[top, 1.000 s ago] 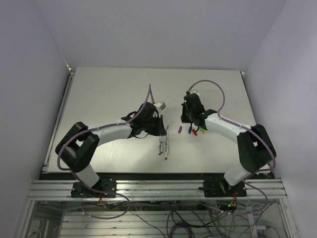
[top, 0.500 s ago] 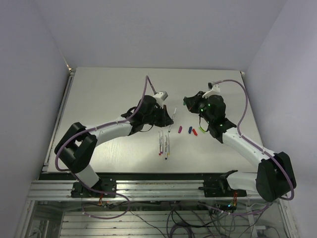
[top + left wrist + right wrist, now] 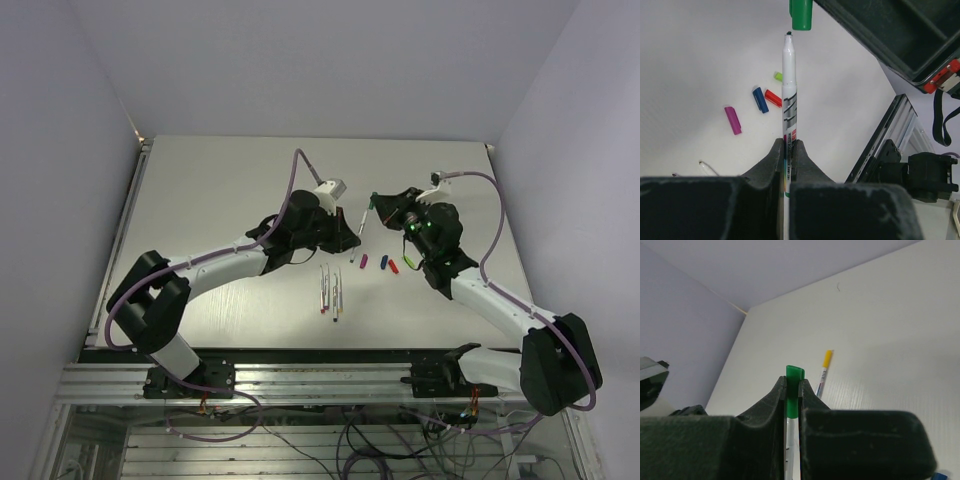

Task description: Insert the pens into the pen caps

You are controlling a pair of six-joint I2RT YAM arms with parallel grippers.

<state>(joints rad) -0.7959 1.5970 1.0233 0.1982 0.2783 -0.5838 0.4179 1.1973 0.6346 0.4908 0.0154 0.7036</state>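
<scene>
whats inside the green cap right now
Nothing visibly: the pen has its tip just short of the green cap, with a small gap between them. The cap is opaque, so its interior is hidden.

Left gripper [image 3: 788, 150] is pinching a white pen [image 3: 789, 85] that points straight up, its dark tip just under a green cap [image 3: 801, 14] without touching it. Lying on the worktop [image 3: 700, 55] behind it: a purple cap [image 3: 732, 120], then a blue cap [image 3: 760, 99], red cap [image 3: 773, 98] and light green cap [image 3: 778, 76] close together.
</scene>
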